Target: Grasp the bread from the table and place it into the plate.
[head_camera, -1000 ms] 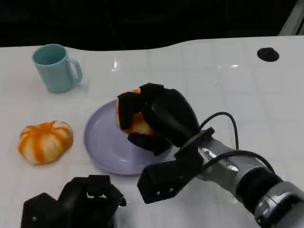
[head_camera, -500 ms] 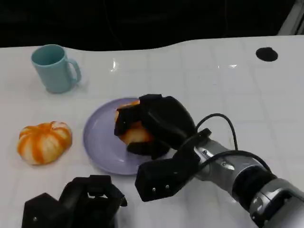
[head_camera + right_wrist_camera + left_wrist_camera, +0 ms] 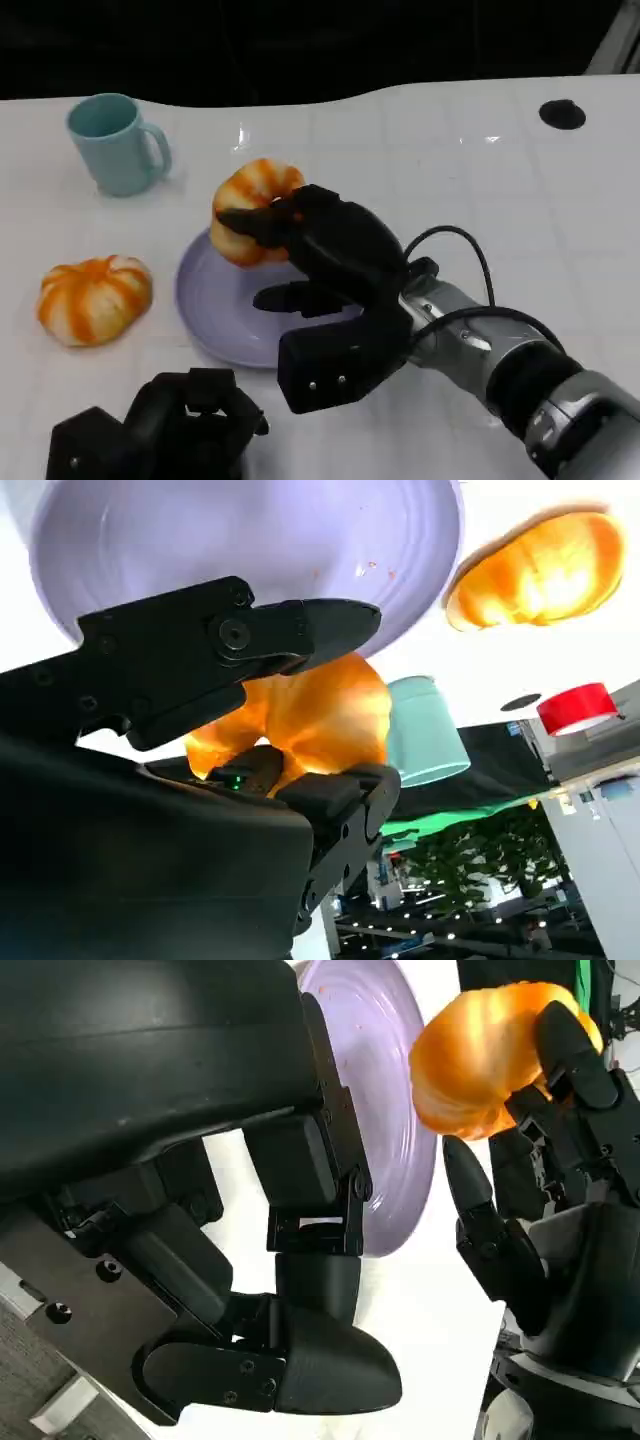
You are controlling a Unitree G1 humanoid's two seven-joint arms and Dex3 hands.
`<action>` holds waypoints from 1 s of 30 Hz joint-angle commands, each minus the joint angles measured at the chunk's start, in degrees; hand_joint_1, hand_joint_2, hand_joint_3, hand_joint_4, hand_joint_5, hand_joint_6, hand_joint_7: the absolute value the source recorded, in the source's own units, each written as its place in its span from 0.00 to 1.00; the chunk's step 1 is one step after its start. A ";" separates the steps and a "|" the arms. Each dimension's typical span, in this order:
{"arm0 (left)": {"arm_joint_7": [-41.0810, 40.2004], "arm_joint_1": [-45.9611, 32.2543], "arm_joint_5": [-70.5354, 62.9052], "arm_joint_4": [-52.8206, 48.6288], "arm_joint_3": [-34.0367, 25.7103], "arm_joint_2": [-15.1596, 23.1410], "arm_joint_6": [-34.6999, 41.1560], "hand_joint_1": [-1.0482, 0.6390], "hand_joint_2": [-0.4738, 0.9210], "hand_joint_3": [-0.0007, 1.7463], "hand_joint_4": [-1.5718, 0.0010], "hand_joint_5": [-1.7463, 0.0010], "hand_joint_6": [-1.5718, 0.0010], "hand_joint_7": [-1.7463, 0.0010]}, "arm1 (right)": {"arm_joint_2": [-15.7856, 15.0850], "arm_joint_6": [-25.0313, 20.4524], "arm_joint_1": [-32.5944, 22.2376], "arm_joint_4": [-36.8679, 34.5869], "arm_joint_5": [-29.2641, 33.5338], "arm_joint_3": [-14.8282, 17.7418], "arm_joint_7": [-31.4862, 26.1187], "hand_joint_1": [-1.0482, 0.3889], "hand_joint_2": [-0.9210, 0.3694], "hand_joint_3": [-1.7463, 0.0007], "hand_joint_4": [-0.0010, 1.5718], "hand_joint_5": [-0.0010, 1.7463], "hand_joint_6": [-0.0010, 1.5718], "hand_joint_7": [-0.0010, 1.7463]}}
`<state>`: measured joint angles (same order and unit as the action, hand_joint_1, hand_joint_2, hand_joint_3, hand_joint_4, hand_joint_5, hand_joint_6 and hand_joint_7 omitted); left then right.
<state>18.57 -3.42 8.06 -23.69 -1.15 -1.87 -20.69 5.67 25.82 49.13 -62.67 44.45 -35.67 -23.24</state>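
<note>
Your right hand has its upper fingers wrapped over the bread and its lower ones spread beneath, so the roll is held above the far rim of the purple plate, tilted outward and partly over the table, likely because the grip is loosening before it is centred. Your left hand rests low at the near edge with fingers curled on nothing, clear of the work, while a second orange roll and the teal mug stand well apart to the left
</note>
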 commanded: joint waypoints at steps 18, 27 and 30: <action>-0.72 -0.32 -0.16 0.87 -0.26 0.73 0.18 0.00 0.74 0.37 0.00 0.29 0.12 0.50 | -3.10 -1.68 -1.65 4.71 0.41 -1.11 -1.47 0.26 0.00 0.84 0.17 0.57 0.71 0.05; -1.29 -0.38 -0.57 1.13 -0.04 0.55 0.32 0.00 0.74 0.37 0.00 0.29 0.12 0.50 | -8.86 0.15 -6.45 14.56 0.06 0.25 -0.96 0.29 0.00 0.87 0.33 0.51 0.56 0.00; -1.32 -0.28 -0.31 1.06 0.01 0.54 0.34 0.00 0.74 0.37 0.00 0.29 0.12 0.50 | -12.11 2.84 -9.99 19.50 -0.98 1.91 -1.44 0.32 0.00 0.88 0.36 0.52 0.57 0.01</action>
<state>17.85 -3.47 7.82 -23.08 -0.87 -1.89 -20.55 -3.18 26.52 42.16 -46.82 45.00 -35.51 -24.11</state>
